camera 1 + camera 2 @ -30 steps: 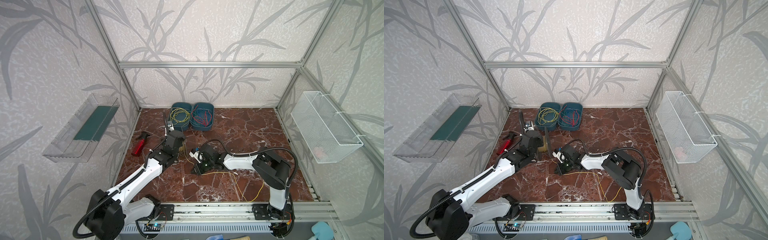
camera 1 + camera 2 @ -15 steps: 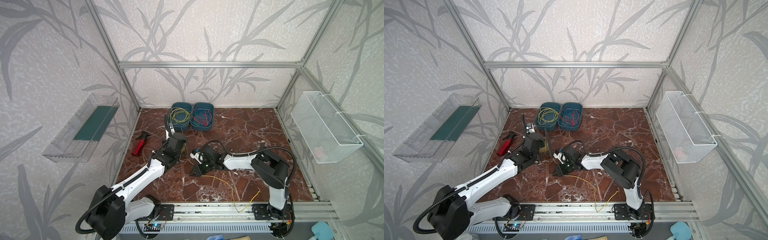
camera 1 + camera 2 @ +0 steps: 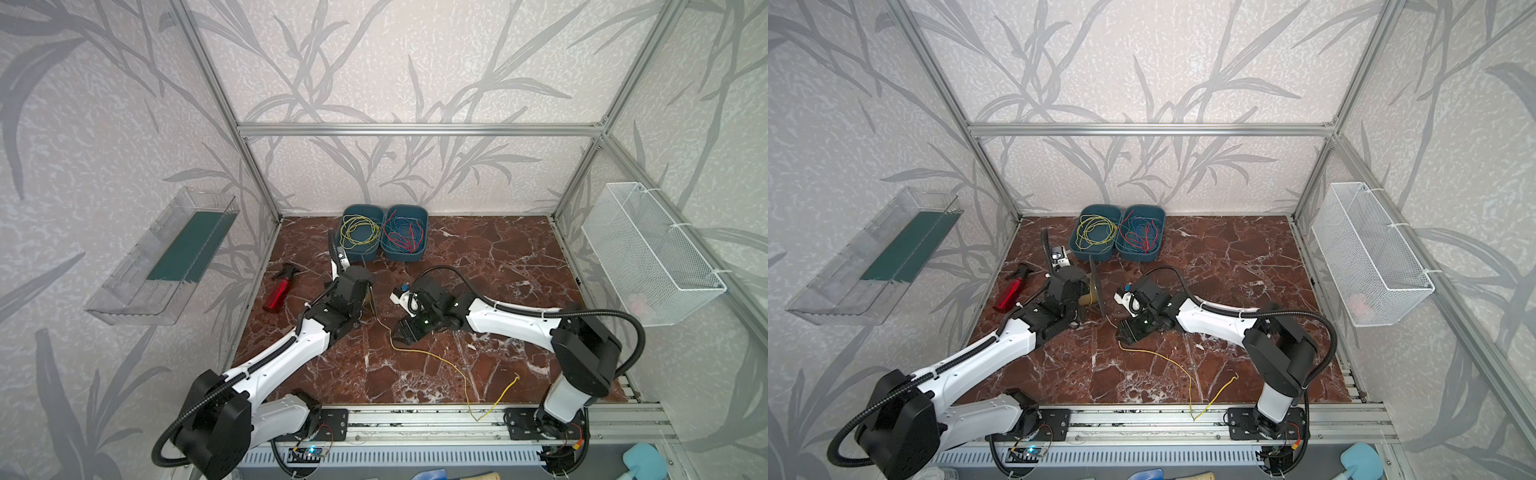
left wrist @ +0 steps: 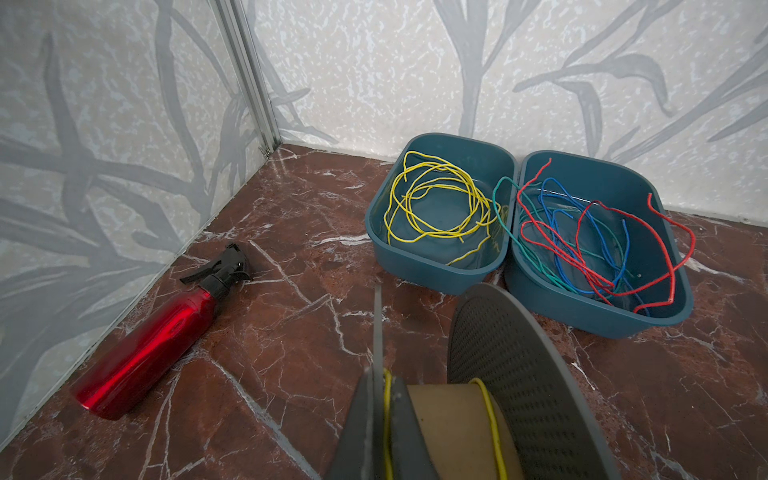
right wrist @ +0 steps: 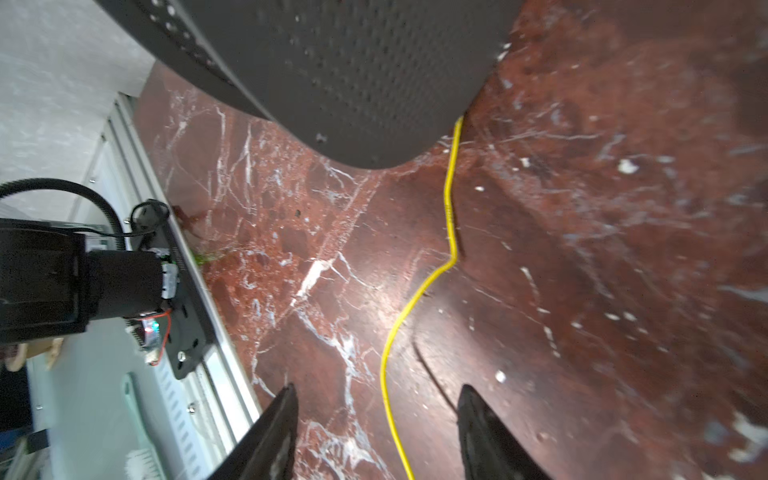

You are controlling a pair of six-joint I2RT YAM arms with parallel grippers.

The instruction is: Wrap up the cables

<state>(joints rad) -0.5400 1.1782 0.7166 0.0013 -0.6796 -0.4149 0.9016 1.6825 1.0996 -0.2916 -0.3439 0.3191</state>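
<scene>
Right pincer (image 5: 378, 388): jaws apart, low over the bench (image 5: 582, 291), nothing gripped. The yellow cable (image 5: 449, 199) is laid on the bench between its fingers (image 5: 274, 436), apparently untouched, and runs ahead of the pincer to disappear under the flange of the spool (image 5: 353, 62)

Left pincer (image 4: 379, 399), opposite the right one: clamped together on one thin flange of the spool, which is held on edge

Progress (judged): early
- only about two turns of cable are seen on the cardboard core in the left wrist view
- most of the cable is left unwound: behind the right pincer it is trailed across the bench (image 3: 440, 360), looped over the front rail (image 3: 415, 415) and back, with the free end lying loose
- more yellow cables (image 4: 436, 199) are left coiled in a bin (image 4: 415, 266) beyond the left pincer, at the back wall
- red and blue wires (image 4: 582, 232) in the bin beside it are not taken as part of the job

Not resolved:
- left pincer fingers are cut off by the wrist frame edge and covered by the arm in both top views
- lower part of the core is cut off, so the turn count is uncertain
- how the cable start is fixed to the core is not seen
- whether the spool rim touches the bench cannot be told
- the right wrist view is blurred on one side
</scene>
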